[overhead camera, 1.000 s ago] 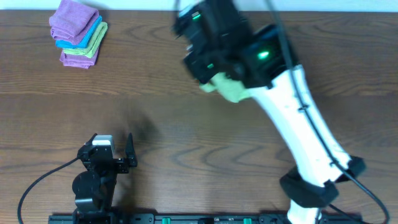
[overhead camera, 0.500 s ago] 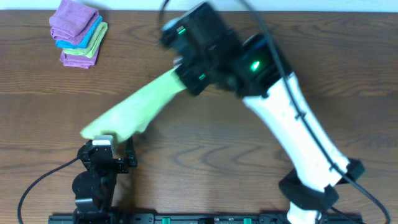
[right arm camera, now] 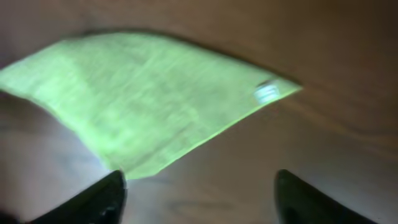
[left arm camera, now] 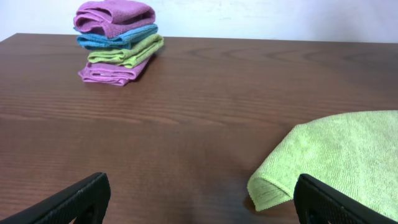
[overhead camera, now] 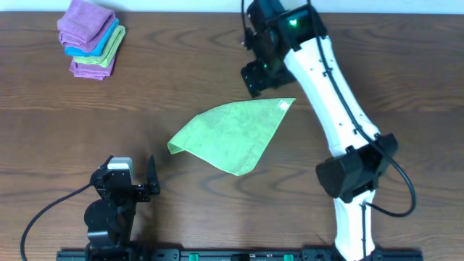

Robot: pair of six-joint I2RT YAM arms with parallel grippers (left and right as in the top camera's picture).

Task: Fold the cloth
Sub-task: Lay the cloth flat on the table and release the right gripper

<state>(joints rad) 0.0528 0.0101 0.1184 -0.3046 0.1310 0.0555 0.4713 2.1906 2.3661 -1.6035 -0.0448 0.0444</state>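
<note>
Where the overhead view reaches its lower left, the left hand (overhead camera: 132,170) sits low over the worktop (overhead camera: 217,210). Its two dark fingers (left arm camera: 87,196) are spread wide, with only bare wood between them. Just beyond it, toward the middle of the frame, the cloth (overhead camera: 232,134) lies flat on the worktop in a lopsided kite shape. The corner nearest the left hand is curled under into a soft roll, which shows at the lower right of the left wrist view. The opposite corner points to the upper right and carries a small white label (overhead camera: 286,104). Directly above that labelled corner in the overhead view is the right hand (overhead camera: 259,78), on a white arm (overhead camera: 341,116) that runs up from the lower right. The right wrist view is blurred, yet its fingers (right arm camera: 106,199) show parted at the lower corners, gripping nothing, with the cloth beyond them. Farthest off, in the upper left corner, a stack of folded cloths (overhead camera: 90,40) rests well apart from the cloth, with purple on top, then blue, green and purple.
</note>
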